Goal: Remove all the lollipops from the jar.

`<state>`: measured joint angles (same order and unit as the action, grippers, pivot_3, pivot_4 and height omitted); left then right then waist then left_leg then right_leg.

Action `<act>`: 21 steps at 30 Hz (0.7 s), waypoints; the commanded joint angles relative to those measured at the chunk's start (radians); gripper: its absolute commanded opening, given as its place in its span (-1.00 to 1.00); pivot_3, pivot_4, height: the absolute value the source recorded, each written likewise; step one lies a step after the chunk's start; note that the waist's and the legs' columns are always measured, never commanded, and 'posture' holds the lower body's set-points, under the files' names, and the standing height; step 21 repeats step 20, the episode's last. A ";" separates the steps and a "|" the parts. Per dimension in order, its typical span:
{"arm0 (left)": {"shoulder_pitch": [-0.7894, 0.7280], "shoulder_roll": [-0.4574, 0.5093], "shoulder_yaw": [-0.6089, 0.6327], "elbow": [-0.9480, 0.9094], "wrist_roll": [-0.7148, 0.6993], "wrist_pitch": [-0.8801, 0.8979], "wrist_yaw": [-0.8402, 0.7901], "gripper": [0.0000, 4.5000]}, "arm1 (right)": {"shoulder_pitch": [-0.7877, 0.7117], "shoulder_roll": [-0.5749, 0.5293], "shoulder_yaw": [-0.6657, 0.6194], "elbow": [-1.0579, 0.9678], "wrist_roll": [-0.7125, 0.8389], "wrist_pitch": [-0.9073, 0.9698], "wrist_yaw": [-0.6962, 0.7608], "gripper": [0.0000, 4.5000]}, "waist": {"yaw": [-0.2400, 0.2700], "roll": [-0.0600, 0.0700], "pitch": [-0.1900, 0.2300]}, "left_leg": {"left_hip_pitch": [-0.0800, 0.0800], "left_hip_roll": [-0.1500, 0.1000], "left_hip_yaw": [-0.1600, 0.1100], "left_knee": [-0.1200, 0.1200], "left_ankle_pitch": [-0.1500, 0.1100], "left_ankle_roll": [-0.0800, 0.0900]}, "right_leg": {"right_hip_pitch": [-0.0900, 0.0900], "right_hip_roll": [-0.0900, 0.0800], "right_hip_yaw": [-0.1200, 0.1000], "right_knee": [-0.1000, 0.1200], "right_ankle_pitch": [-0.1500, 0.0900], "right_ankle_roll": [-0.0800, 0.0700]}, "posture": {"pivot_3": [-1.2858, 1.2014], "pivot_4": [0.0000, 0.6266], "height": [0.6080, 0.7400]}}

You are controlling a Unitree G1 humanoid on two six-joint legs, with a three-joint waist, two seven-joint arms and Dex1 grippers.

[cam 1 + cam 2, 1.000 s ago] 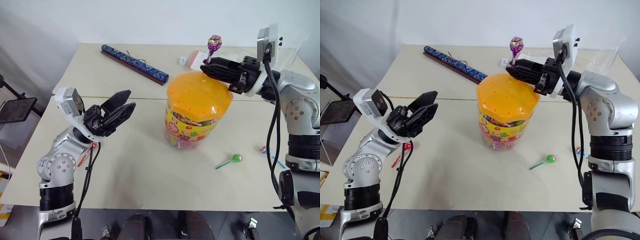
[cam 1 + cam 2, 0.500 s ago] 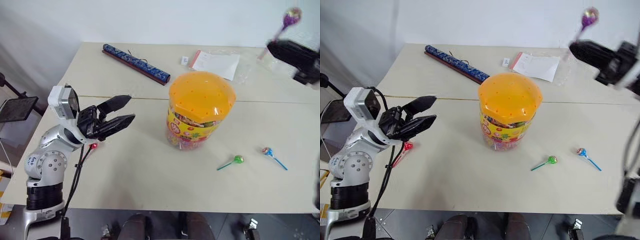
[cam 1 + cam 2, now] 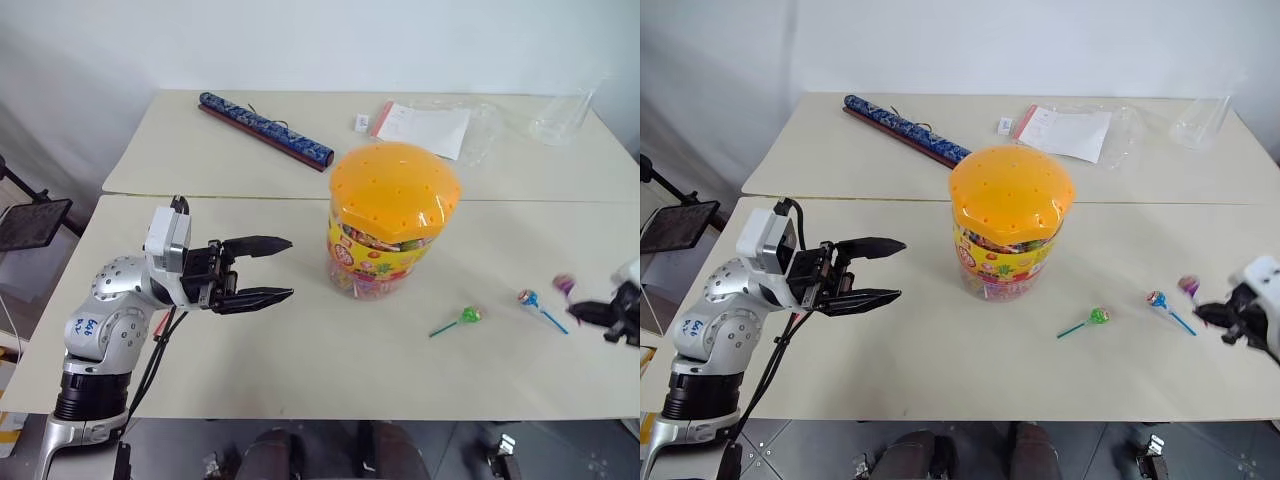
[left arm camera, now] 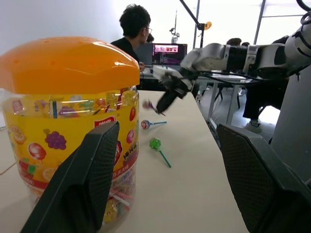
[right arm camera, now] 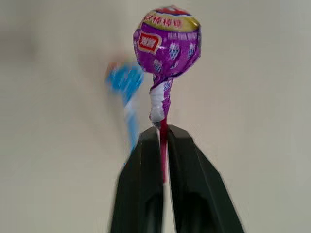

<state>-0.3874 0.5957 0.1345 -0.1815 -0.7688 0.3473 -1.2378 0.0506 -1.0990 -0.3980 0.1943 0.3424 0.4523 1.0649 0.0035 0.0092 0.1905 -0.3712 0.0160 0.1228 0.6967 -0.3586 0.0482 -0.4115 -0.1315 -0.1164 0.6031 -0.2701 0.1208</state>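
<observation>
on a pale table (image 3: 250,350), the jar (image 3: 392,222) stands upright near the middle, its domed orange lid (image 3: 394,186) showing no sticks poking from the holes. to its left the left gripper (image 3: 278,269) hovers beside it, fingers spread apart and holding nothing, aimed at the jar's side. at the table's far right edge the right gripper (image 5: 163,133) is pinched shut on the thin stick of the purple lollipop (image 5: 168,41), carried low over the tabletop. just beside it lies the blue lollipop (image 3: 529,299), and nearer the jar the green lollipop (image 3: 468,317), both flat on the table and apart from each other. the step in hand looks like setting down the purple one, which seems the last to come out; the red one cannot be made out here. the next move calls for lowering it to a bare patch clear of the blue sweet and parting the fingers.
</observation>
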 commanded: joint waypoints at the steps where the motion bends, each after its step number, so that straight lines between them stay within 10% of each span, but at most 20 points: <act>1: 0.002 0.030 0.015 0.003 0.024 -0.018 -0.012 0.51 | -0.013 0.022 -0.065 -0.015 0.009 -0.079 -0.018 -0.25 | -0.004 0.000 0.000 | 0.000 0.000 0.000 0.000 0.000 0.000 | 0.000 0.000 0.000 0.000 0.000 0.000 | 0.03 -0.52 1.00; 9: 0.088 0.096 0.065 0.076 0.146 -0.083 0.039 0.51 | -0.078 0.184 -0.154 -0.200 0.204 -0.310 0.086 0.96 | -0.005 0.000 0.000 | 0.001 0.000 0.000 0.000 0.000 0.000 | 0.000 0.000 0.000 0.000 0.000 0.000 | 0.03 -0.52 1.00; 21: 0.332 0.108 0.148 -0.006 0.281 -0.220 0.184 0.51 | -0.223 0.249 0.111 -0.295 0.205 -0.396 0.249 0.98 | 0.014 0.000 0.001 | 0.000 0.000 -0.007 0.001 -0.002 -0.002 | 0.000 -0.011 0.002 -0.002 0.000 -0.001 | 0.03 -0.52 1.00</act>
